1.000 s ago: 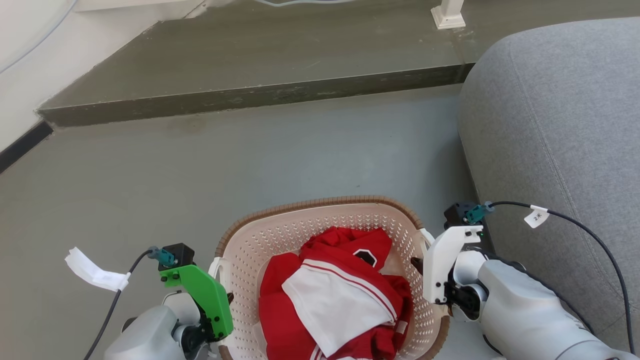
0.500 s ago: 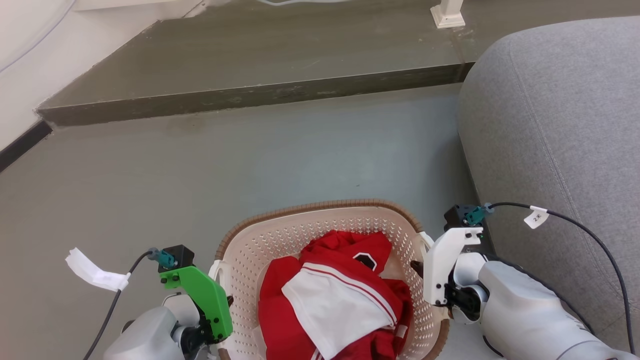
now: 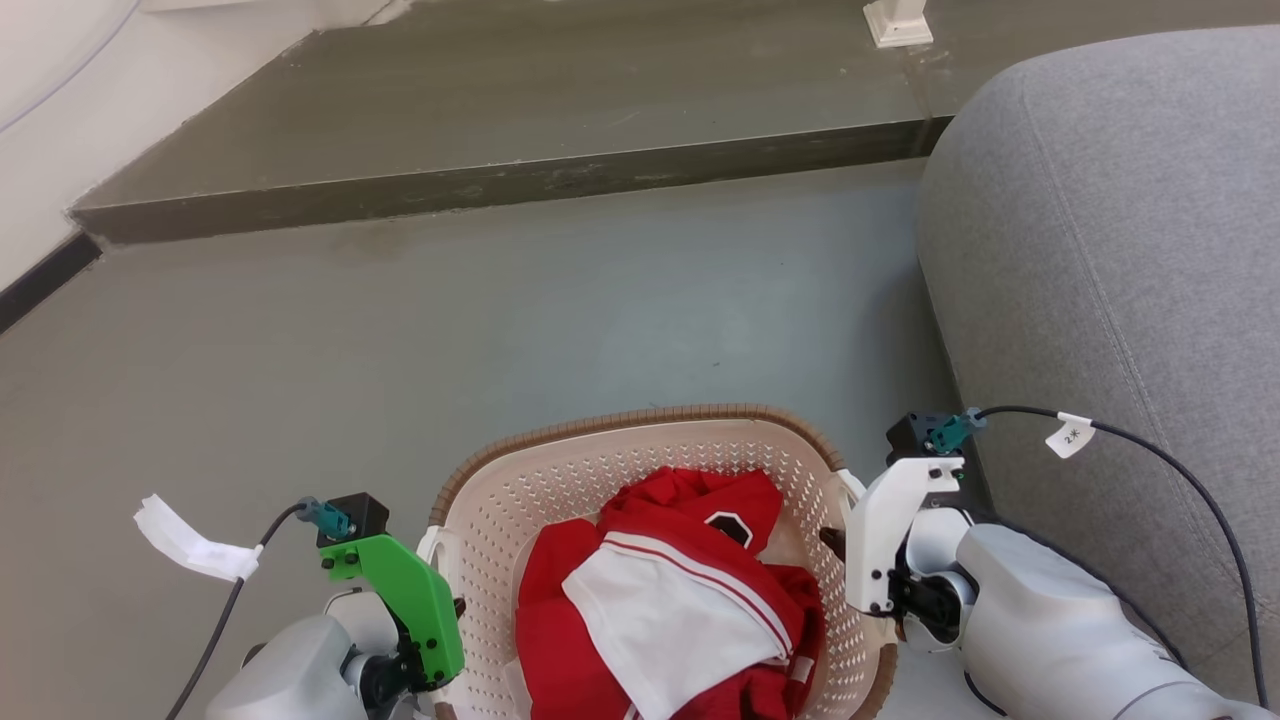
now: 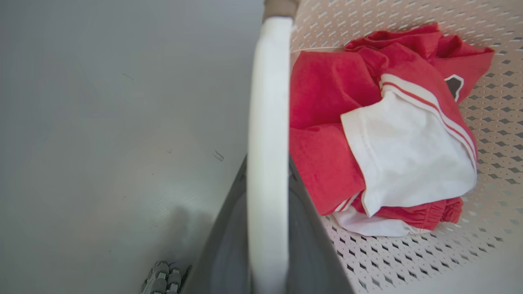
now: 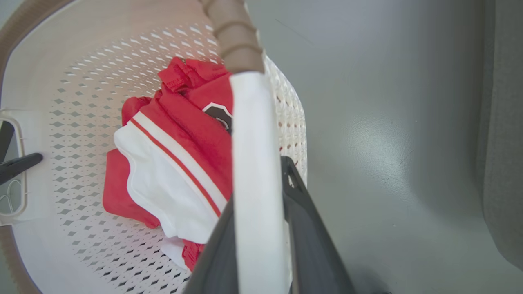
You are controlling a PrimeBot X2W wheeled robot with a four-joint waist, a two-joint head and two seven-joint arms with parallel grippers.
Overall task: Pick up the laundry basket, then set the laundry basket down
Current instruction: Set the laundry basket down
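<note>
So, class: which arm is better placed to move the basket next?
Neither alone. The left end effector grips the left white handle, the right end effector the right white handle; the laundry basket likely needs both.

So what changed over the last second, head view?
Small shift only. The laundry basket, held by the left gripper and right gripper, slid slightly down the head view, while the step drifted up, so the camera moved too. Unchanged: both grippers shut on the white handles, clothes inside.
</note>
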